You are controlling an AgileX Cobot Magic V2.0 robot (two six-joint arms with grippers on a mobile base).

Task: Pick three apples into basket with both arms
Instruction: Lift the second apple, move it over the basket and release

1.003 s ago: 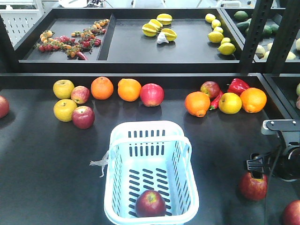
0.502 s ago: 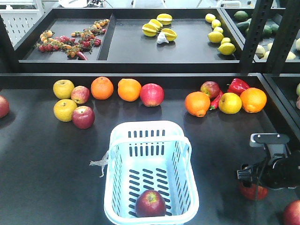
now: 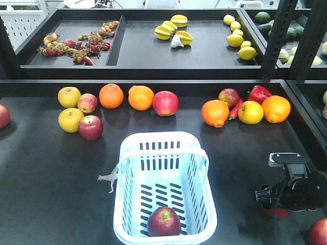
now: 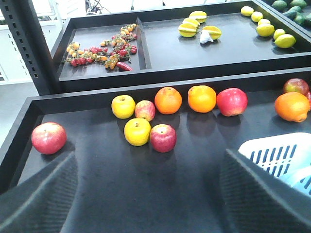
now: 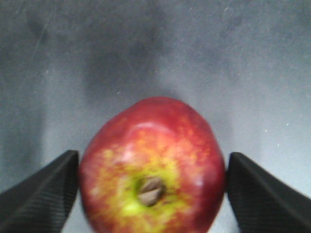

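Down and a little to the left your right gripper [image 3: 276, 202] has gone since a second ago, and now it covers most of the dark red apple on the table [image 3: 276, 212], which has not moved. You can see only a thin red bit of it under the black gripper in the front view. From the right wrist camera, that apple [image 5: 151, 167] sits with its yellow-green stem end facing up. The right gripper [image 5: 151, 158] has its jaws spread wide, one on each side. The apple fills the gap between them, and the pads are right by its skin. It rests on the dark table [image 3: 61, 194], off to the right of the basket [image 3: 125, 204]. A second apple in the basket [image 3: 163, 221] lies at the near end of the slotted floor. A third red apple [image 3: 319, 232] sits at the front right corner, near your gripper. Your left gripper [image 4: 149, 155] hangs over the bare table with its jaws wide apart and nothing between them. A corner of the basket [image 4: 277, 150] shows to its right. Farther back, yellow apples [image 3: 69, 96] and oranges [image 3: 111, 95] lie in a row.
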